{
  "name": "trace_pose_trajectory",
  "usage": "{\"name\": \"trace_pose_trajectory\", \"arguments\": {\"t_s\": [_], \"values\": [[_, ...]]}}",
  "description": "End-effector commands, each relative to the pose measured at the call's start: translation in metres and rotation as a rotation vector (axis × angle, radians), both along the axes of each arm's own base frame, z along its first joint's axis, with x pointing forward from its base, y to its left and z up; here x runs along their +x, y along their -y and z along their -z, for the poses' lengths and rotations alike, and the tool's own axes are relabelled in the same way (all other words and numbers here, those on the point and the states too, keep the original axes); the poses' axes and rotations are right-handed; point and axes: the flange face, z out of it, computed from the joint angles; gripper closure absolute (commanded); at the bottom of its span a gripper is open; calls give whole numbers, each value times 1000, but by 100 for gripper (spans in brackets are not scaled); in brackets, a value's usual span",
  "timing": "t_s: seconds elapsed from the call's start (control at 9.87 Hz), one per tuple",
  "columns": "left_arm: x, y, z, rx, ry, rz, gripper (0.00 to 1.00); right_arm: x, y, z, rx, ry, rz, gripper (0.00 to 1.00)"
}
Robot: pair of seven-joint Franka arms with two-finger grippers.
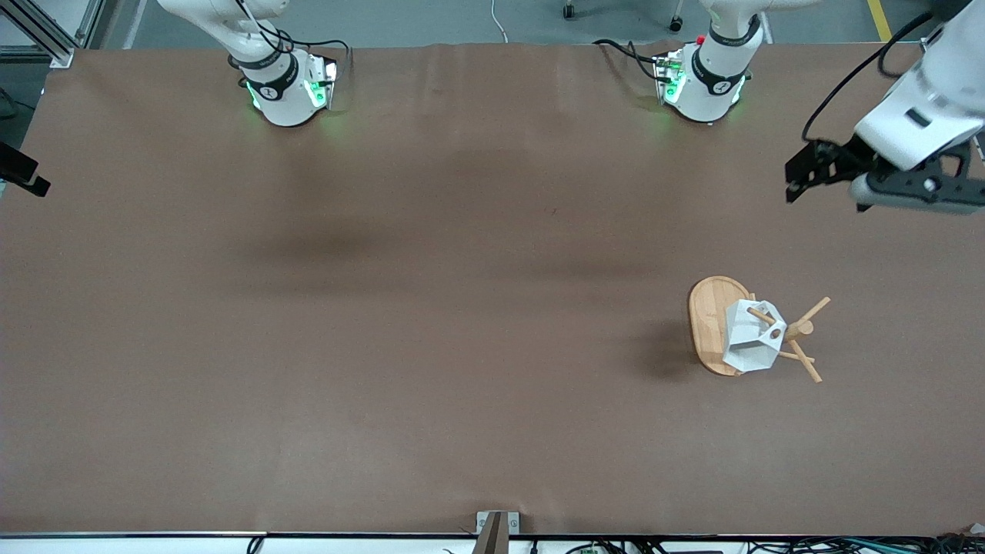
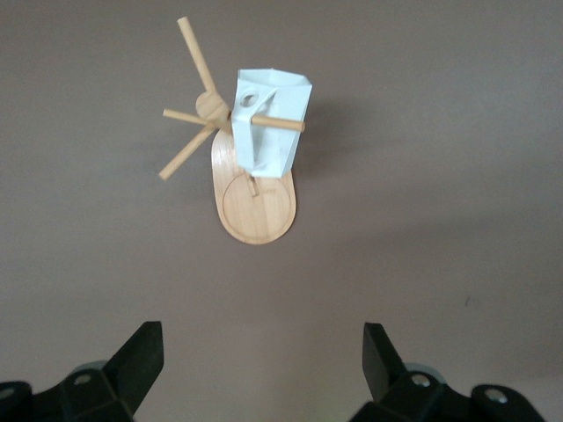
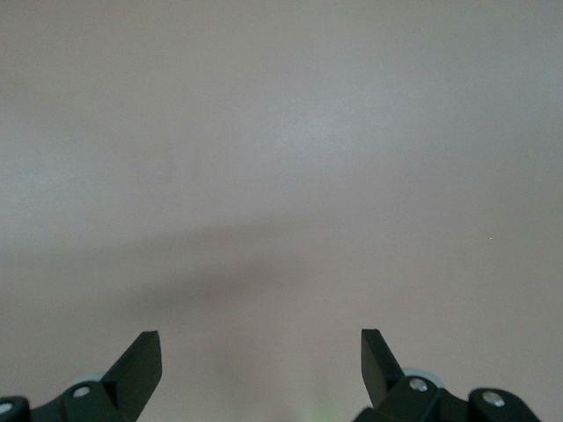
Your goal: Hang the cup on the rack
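Note:
The white faceted cup (image 1: 750, 338) hangs on the bamboo rack (image 1: 709, 323), with a thin peg passing through the hole in its side tab. The rack stands on the table toward the left arm's end. The left wrist view shows the cup (image 2: 277, 123) on the peg above the rack's oval base (image 2: 257, 211). My left gripper (image 1: 804, 173) is open and empty, up in the air over the table's edge at the left arm's end, apart from the rack; its own view (image 2: 262, 347) shows the same. My right gripper (image 3: 260, 352) is open and empty over bare table.
The brown table top (image 1: 431, 308) is bare apart from the rack. The two arm bases (image 1: 288, 88) (image 1: 704, 81) stand along the edge farthest from the front camera. A small bracket (image 1: 496, 527) sits at the nearest edge.

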Motion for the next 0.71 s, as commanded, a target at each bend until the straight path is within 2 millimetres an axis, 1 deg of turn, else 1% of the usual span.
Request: {"name": "trace_pose_trajectory", "arguments": {"t_s": [0.0,0.2,0.3,0.41,0.61], "values": [[-8,-9,5,4,-71,-17,0,-5,3,-1,-11,-2,-4,0],[-16,-11,-1,9,-76,-30,0,-4,7,-3,-23,5,0,0],[-18,-12,-3,11,-72,-33,0,0,6,-4,-24,9,-26,0],[-17,-15,-2,17,-73,-38,0,1,5,-6,-23,12,-40,0],[-16,-14,-4,19,-66,-38,0,0,4,-6,-18,9,-42,0]]}}
